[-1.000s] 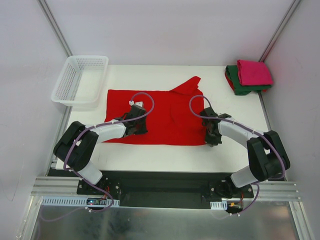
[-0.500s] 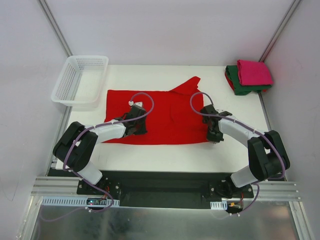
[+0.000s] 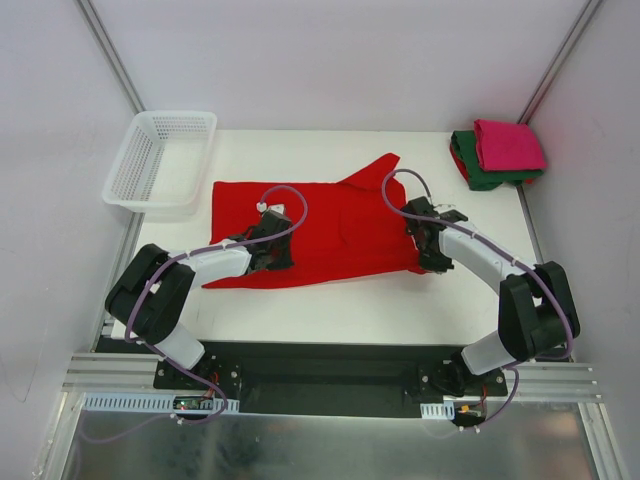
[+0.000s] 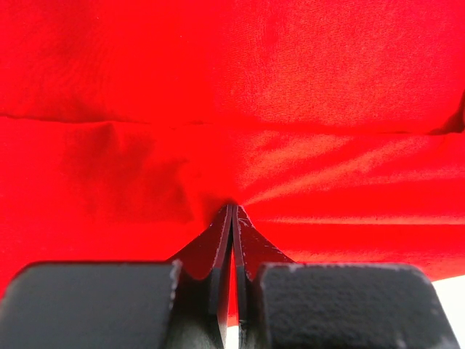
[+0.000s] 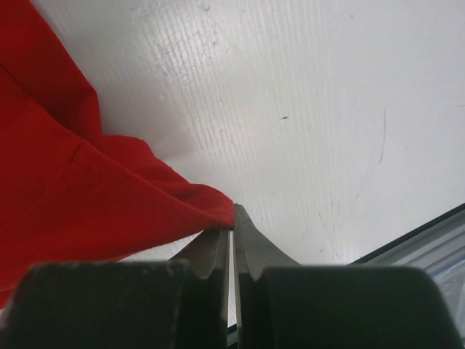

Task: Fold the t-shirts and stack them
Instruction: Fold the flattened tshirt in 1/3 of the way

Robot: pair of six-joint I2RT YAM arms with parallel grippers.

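The red t-shirt (image 3: 330,225) lies spread across the middle of the table, one sleeve pointing to the far right. My left gripper (image 3: 278,258) is shut on its near hem at the left. In the left wrist view, cloth (image 4: 254,87) is pinched and puckers at the tips of that gripper (image 4: 233,207). My right gripper (image 3: 431,263) is shut on the near right corner. The right wrist view shows red cloth (image 5: 65,189) caught between the tips of the right gripper (image 5: 234,212), raised off the table (image 5: 305,109). A folded magenta-pink t-shirt (image 3: 508,143) rests on a folded dark green one (image 3: 480,175) at the far right corner.
A white mesh basket (image 3: 160,160) stands at the far left corner, on the table at its left edge. The arms' black base plate (image 3: 330,365) lies along the near edge. White walls close in the left, back and right sides.
The right gripper closed on the shirt's near right corner and carried it away from the near edge. The near hem now runs slanted and sits farther back. The left gripper barely shifted.
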